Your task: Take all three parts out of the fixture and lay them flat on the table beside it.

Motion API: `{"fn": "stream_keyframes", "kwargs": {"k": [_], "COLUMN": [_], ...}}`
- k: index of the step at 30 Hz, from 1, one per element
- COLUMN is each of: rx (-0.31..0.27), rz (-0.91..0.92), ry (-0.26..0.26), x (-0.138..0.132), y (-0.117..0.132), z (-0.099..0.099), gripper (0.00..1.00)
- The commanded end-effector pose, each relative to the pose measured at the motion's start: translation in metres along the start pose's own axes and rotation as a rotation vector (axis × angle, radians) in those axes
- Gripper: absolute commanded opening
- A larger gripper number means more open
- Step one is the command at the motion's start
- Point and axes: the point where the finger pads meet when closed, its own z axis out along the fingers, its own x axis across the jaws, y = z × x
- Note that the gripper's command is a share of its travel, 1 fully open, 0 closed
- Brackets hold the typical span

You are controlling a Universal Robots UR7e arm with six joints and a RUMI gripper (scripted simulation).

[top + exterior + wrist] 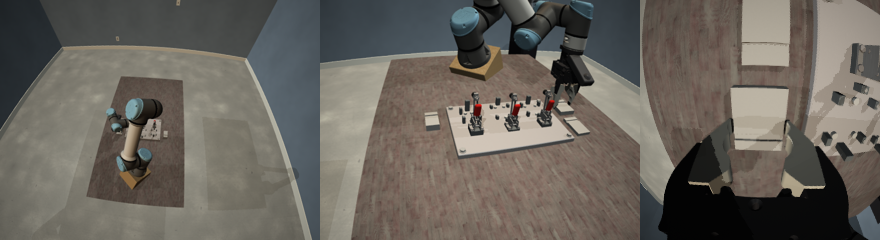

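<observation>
Beige part [760,117] clamped in gripper [759,150]; fixture [500,140] holds no parts.

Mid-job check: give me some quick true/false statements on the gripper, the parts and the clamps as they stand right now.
1. The gripper is shut on a part. True.
2. Two other parts lie on the table, one on each side of the fixture. True: one on the exterior view's left, one on its right.
3. The held part is over the middle of the fixture. False: it is off the fixture's edge, near the right-side part.
4. The fixture carries four red-handled clamps. False: three.
5. The arm's base sits on a blue block. False: a tan wedge.
</observation>
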Motion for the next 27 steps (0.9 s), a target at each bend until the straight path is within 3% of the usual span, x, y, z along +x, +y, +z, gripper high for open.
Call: {"fn": "stream_keyframes", "kwargs": {"k": [1, 27], "rx": [0.001, 0.001], "rz": [0.000, 0.000], "ry": [-0.001, -0.001], "x": [-0.0002, -0.0002], "y": [-0.0003, -0.0004], "z": [0.0015, 0.0043], "gripper": [0.00, 0.00]}}
